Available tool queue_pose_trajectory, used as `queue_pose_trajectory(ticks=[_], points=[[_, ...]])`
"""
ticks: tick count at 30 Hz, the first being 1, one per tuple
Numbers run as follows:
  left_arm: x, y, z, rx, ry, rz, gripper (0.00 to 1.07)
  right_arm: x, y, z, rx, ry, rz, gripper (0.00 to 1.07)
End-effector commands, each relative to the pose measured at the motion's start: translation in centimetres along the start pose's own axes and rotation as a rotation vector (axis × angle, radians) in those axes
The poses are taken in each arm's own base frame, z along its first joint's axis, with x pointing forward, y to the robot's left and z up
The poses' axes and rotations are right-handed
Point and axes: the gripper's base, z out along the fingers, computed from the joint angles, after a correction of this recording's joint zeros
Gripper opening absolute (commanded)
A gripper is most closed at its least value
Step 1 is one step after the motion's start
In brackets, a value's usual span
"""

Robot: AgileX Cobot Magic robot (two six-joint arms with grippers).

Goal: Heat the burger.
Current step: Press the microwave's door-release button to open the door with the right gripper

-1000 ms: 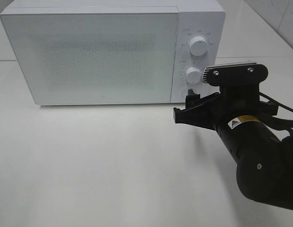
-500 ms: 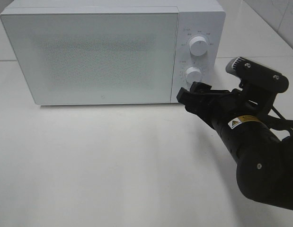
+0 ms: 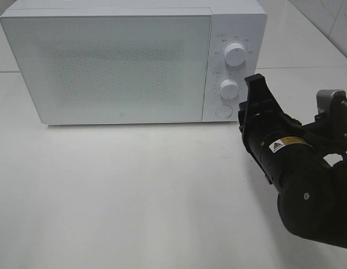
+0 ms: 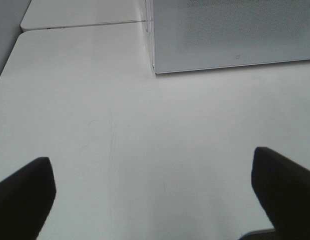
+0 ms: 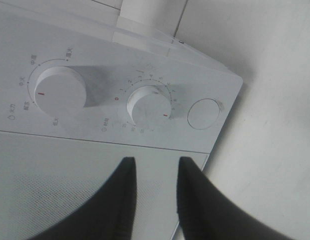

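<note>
The burger is out of view. The white microwave (image 3: 123,67) stands at the back of the table with its door shut. My right gripper (image 3: 254,83) is rolled on its side just right of the lower dial (image 3: 229,88). In the right wrist view its dark fingers (image 5: 119,200) stand a narrow gap apart with nothing between them, the gripper (image 5: 155,162) pointing at the lower dial (image 5: 148,105). My left gripper (image 4: 152,195) is wide open and empty above bare table, in front of the microwave's left corner (image 4: 155,60).
Above the lower dial is an upper dial (image 3: 235,54), and below it a round door button (image 3: 222,111). The white table (image 3: 134,190) runs in front of the microwave. A tiled wall (image 3: 330,17) rises at the back right.
My right gripper has rolled over and its jaws have narrowed. The left gripper has not moved.
</note>
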Motion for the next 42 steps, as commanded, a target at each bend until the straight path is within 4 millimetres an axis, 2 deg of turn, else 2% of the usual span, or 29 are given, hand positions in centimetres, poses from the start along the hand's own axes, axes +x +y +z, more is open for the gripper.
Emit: queue_pose_trajectory(ticks=[1,2,4,6,18,22,29,33,35,38,42], points=[[0.1,0.0,-0.2,-0.003,-0.029,-0.003,1.00,0.5,-0.1,0.0,0.034,0.035,0.129,0.12],[0.1,0.0,-0.2,-0.003,-0.029,-0.003,1.00,0.5,-0.1,0.0,0.034,0.035,0.129,0.12],[0.1,0.0,-0.2,-0.003,-0.029,-0.003,1.00,0.7,-0.4,0.0,0.067,0.050,0.205,0.03],[0.1,0.0,-0.2,-0.003,-0.029,-0.003,1.00,0.7,-0.5,0.0,0.084,0.055,0.242,0.00],[0.1,0.0,-0.2,-0.003,-0.029,-0.003,1.00,0.5,-0.6,0.3,0.098,0.055,0.272,0.00],[0.1,0.0,-0.2,-0.003,-0.029,-0.003,1.00,-0.4,-1.1,1.4,0.098,0.041,0.248,0.00],[0.1,0.0,-0.2,-0.003,-0.029,-0.003,1.00,-0.2,-2.8,2.8,0.147,0.028,0.320,0.00],[0.1,0.0,-0.2,-0.003,-0.029,-0.003,1.00,0.1,-2.9,3.8,0.145,0.044,0.315,0.00],[0.1,0.0,-0.2,-0.003,-0.029,-0.003,1.00,0.2,-2.8,5.0,0.136,0.049,0.324,0.00],[0.1,0.0,-0.2,-0.003,-0.029,-0.003,1.00,0.1,-2.8,5.5,0.133,0.048,0.329,0.00],[0.1,0.0,-0.2,-0.003,-0.029,-0.003,1.00,0.4,-2.7,7.3,0.145,0.055,0.336,0.00]])
